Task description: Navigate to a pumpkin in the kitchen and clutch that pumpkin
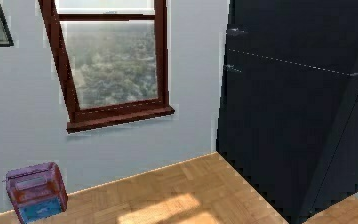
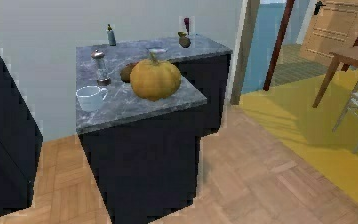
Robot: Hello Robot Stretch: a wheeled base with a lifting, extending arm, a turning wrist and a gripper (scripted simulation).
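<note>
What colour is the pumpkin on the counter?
The pumpkin is orange, clearest in the arm side view.

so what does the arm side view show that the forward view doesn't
Arm side view: a pumpkin and a white mug on a grey-topped counter, with a yellow floor beyond. Forward view: a window and a box on the floor. Both: pale wall, wood floor, and probably the dark fridge, which seems to be the dark bulk at the arm side view's left edge.
</note>
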